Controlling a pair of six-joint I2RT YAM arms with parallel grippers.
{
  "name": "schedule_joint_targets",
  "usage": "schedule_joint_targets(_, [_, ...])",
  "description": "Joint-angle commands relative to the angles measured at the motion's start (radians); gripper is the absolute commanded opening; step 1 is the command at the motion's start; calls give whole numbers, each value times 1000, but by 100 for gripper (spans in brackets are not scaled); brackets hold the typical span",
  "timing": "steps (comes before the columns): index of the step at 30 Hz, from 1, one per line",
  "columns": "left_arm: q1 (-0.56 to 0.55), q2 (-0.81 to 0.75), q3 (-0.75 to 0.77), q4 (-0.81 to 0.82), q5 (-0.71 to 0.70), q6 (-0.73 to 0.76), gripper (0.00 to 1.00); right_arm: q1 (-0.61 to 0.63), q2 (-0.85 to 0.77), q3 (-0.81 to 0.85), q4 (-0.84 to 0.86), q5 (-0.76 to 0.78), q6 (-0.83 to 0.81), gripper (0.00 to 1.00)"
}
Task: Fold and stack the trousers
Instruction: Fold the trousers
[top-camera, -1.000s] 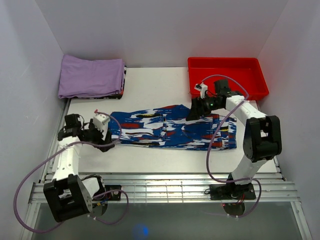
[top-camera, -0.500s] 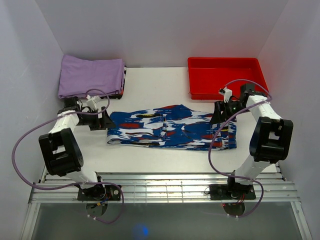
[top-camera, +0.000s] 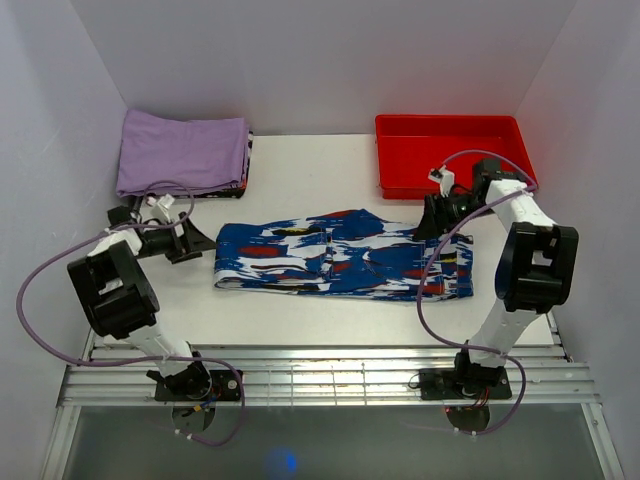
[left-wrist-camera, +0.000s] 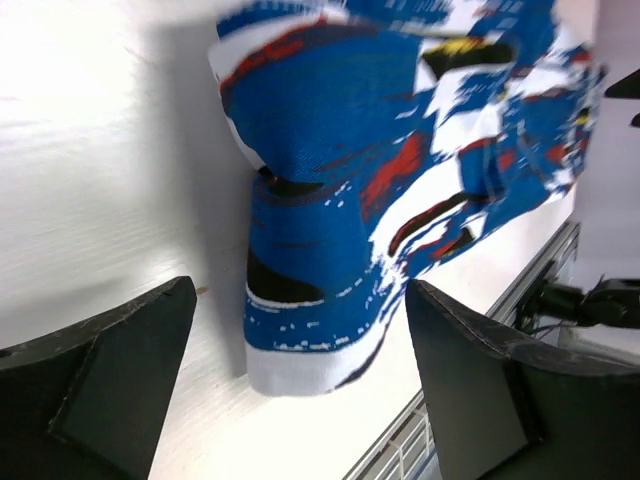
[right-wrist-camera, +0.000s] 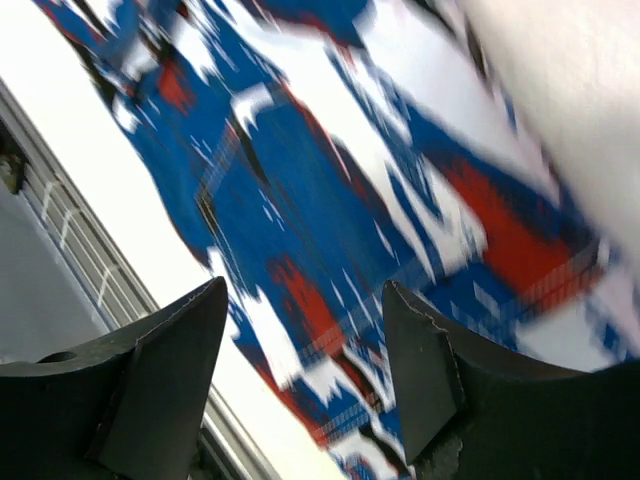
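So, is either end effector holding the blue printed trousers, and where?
Nothing is held: left end effector and right end effector stand open near the blue-printed fabric trousers.

I see a white table (top-camera: 310, 175) with a folded lilac-purple cloth (top-camera: 182, 152) lying at its far left corner. A shallow red tray (top-camera: 450, 150) sits at the table's far right corner. A slatted metal rail (top-camera: 330, 378) runs along the table's near edge.
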Motion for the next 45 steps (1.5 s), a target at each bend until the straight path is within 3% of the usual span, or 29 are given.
schedule_joint_targets(1, [74, -100, 72, -12, 210, 45, 98, 93, 18, 154, 13, -188, 52, 68])
schedule_joint_targets(7, [76, -47, 147, -6, 210, -23, 94, 355, 131, 348, 256, -250, 295, 66])
schedule_joint_targets(13, [30, 97, 216, 101, 144, -140, 93, 566, 337, 545, 233, -199, 237, 63])
schedule_joint_targets(20, [-78, 264, 291, 176, 106, -203, 93, 661, 400, 400, 433, -87, 304, 62])
schedule_joint_targets(25, [-134, 361, 342, 236, 106, -301, 92, 679, 451, 341, 435, -9, 303, 60])
schedule_joint_targets(29, [-161, 406, 365, 249, 136, -324, 75, 679, 474, 306, 426, 34, 292, 58])
schedule_joint_targets(32, [-162, 378, 341, 291, 156, -309, 43, 679, 484, 290, 420, 39, 294, 57])
schedule_joint_targets(33, [-164, 343, 318, 305, 149, -263, 21, 679, 486, 287, 414, 37, 295, 57])
schedule_joint_targets(35, [-161, 294, 290, 328, 138, -226, 4, 679, 484, 281, 412, 33, 295, 57])
schedule_joint_targets(36, [-154, 245, 276, 348, 144, -220, 0, 679, 484, 275, 411, 33, 292, 56])
schedule_joint_targets(45, [-145, -45, 101, 573, 117, -7, 0, 679, 486, 266, 380, 36, 283, 52])
